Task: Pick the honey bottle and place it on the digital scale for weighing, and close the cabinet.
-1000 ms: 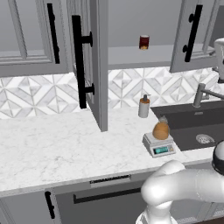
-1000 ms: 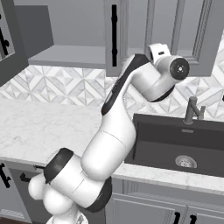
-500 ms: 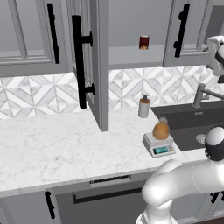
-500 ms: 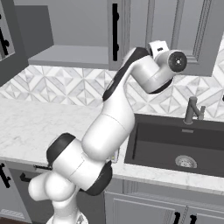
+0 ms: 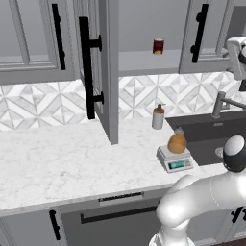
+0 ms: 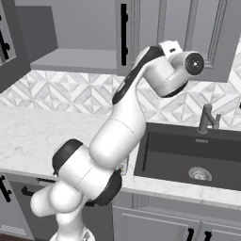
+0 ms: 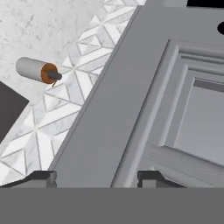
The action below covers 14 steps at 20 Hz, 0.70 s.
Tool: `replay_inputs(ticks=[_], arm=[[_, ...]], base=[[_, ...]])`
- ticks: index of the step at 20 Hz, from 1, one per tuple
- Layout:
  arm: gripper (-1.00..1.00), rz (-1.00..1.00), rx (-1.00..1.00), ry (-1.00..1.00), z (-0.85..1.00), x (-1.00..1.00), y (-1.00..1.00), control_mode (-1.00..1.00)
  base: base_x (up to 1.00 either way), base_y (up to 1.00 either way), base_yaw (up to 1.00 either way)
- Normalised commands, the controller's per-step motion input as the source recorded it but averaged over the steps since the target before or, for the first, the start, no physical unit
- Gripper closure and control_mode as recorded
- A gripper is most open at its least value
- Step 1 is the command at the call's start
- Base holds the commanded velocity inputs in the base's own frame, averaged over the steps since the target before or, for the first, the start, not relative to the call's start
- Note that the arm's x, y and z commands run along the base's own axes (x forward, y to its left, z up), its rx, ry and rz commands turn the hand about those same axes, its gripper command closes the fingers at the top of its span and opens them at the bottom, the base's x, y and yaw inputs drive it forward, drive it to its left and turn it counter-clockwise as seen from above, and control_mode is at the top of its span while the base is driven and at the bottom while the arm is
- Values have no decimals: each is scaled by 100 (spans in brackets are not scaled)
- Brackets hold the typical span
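Observation:
The amber honey bottle [image 5: 176, 143] stands upright on the small digital scale [image 5: 176, 162] on the counter, near the sink's left edge. The upper cabinet is open. Its left door [image 5: 98, 67] juts out edge-on with a long black handle [image 5: 85, 72], and its right door [image 5: 207, 36] is shut. My hand [image 5: 237, 56] is up by the right door's outer edge. In the hand view my gripper [image 7: 95, 178] faces that door's grey panel [image 7: 166, 96] from close by. The fingertips [image 7: 42, 177] stand apart with nothing between them, so the gripper is open.
A small dark-red jar [image 5: 158, 46] sits on the open cabinet shelf. A pale soap pump dispenser [image 5: 158, 116] stands by the backsplash. The dark sink [image 6: 197, 155] and its faucet [image 6: 206, 120] lie to the right. My arm [image 6: 127, 122] rises over the counter edge.
The right cabinet door has swung a little to the left, towards shut. My hand has shifted slightly up beside it. The honey bottle and scale have not moved.

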Motion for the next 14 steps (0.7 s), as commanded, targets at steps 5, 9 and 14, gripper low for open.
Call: replay_inputs(ticks=[5, 9, 14], arm=[[-100, 0, 0, 0, -24, -35, 36, -100], [-100, 2, 0, 0, -6, -97, 80, -100], [-100, 3, 1, -12, -7, -100, 100, -100]], base=[[0, 0, 0], [0, 0, 0], [0, 0, 0]])
